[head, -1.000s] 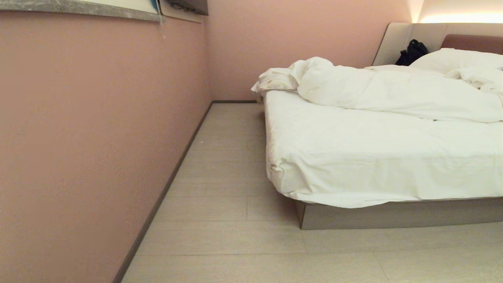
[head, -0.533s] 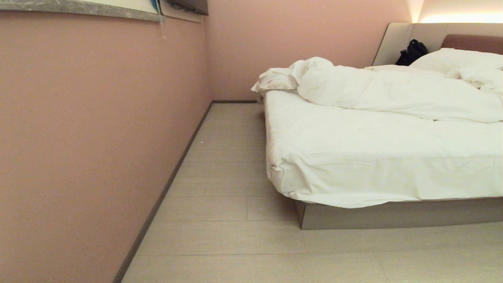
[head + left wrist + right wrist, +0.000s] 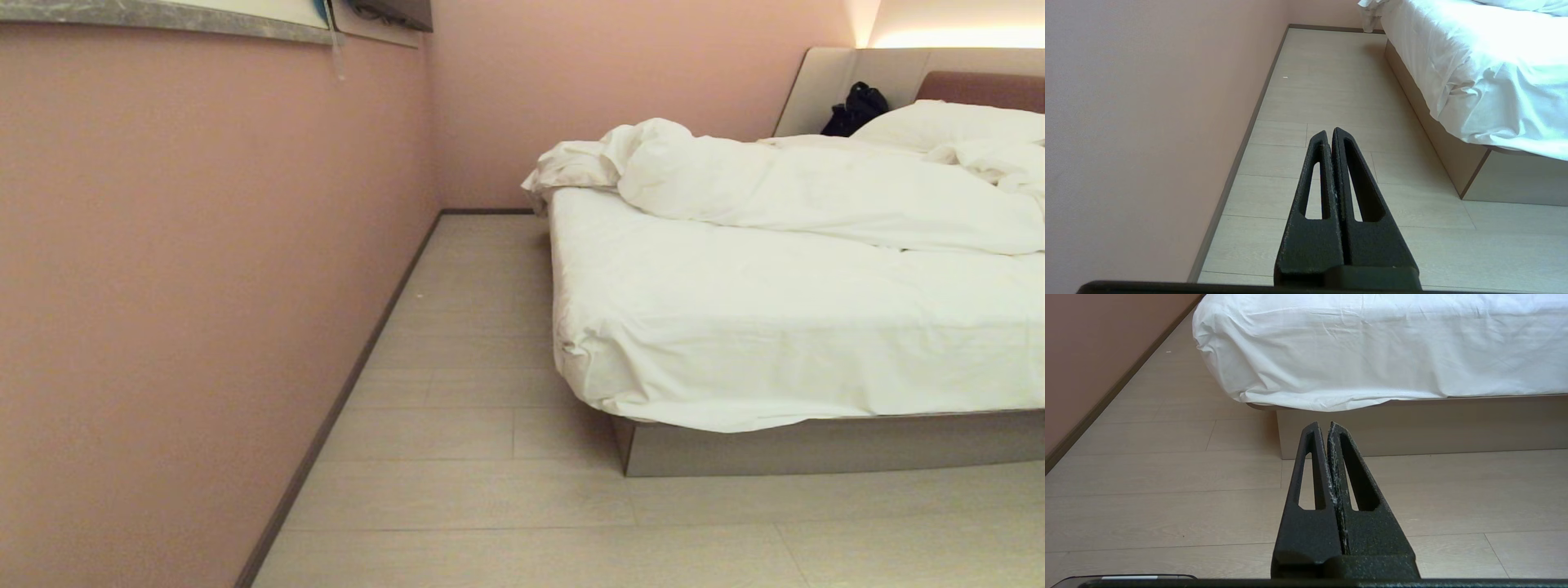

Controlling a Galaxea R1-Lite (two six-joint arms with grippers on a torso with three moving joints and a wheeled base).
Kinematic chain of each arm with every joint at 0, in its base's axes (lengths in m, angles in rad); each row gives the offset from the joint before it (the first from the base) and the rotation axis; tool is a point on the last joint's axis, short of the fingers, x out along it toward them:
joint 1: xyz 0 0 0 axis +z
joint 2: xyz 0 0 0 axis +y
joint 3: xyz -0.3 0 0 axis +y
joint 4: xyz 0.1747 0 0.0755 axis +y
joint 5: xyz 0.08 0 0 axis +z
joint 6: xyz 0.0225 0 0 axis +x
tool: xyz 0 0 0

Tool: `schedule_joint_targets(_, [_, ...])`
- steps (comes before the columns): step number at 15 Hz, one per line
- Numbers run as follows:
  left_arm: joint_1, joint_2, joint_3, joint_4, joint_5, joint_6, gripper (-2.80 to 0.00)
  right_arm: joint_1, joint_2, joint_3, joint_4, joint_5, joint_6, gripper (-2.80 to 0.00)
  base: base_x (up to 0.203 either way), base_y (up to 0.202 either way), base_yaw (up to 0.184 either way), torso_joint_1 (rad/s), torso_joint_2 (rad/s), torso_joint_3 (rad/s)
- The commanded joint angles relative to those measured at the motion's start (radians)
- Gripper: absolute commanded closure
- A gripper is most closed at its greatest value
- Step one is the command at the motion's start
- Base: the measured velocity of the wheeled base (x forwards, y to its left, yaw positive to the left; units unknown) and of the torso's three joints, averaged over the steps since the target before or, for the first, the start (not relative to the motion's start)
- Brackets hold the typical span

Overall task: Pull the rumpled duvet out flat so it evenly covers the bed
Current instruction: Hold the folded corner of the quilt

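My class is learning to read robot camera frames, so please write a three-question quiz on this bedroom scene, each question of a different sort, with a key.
1. True or false: the duvet lies spread flat over the whole bed.
2. Multiple choice: the left gripper and right gripper are: A) both shut and empty, over the floor; B) both clamped on the duvet; C) one open, one shut.
3. Fill in: the dark object at the head of the bed sits beside a white ____.

Key:
1. False: it is bunched along the far side, leaving the sheet bare.
2. A
3. pillow
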Motion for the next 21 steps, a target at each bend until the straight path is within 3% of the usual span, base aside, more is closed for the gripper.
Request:
schedule_joint_targets(1, [0.0, 0.0, 0.0, -0.001, 0.001, -0.001, 0.0, 0.0, 0.001, 0.0, 0.0, 0.0, 0.0, 0.0, 0.0, 0.0, 0.0, 0.0, 0.0, 0.0])
schedule_joint_targets(4, [-0.001, 0.0, 0.0, -0.001, 0.001, -0.001, 0.0, 0.001, 0.001, 0.0, 0.0, 0.0, 0.0, 0.0, 0.041, 0.0, 0.001, 0.0, 0.0, 0.002])
schedule_joint_targets(21, [0.0, 0.0, 0.0, -0.001, 0.001, -0.005, 0.0, -0.001, 0.001, 0.0, 0.0, 0.0, 0.0, 0.0, 0.195, 0.0, -0.001, 0.003, 0.0, 0.003])
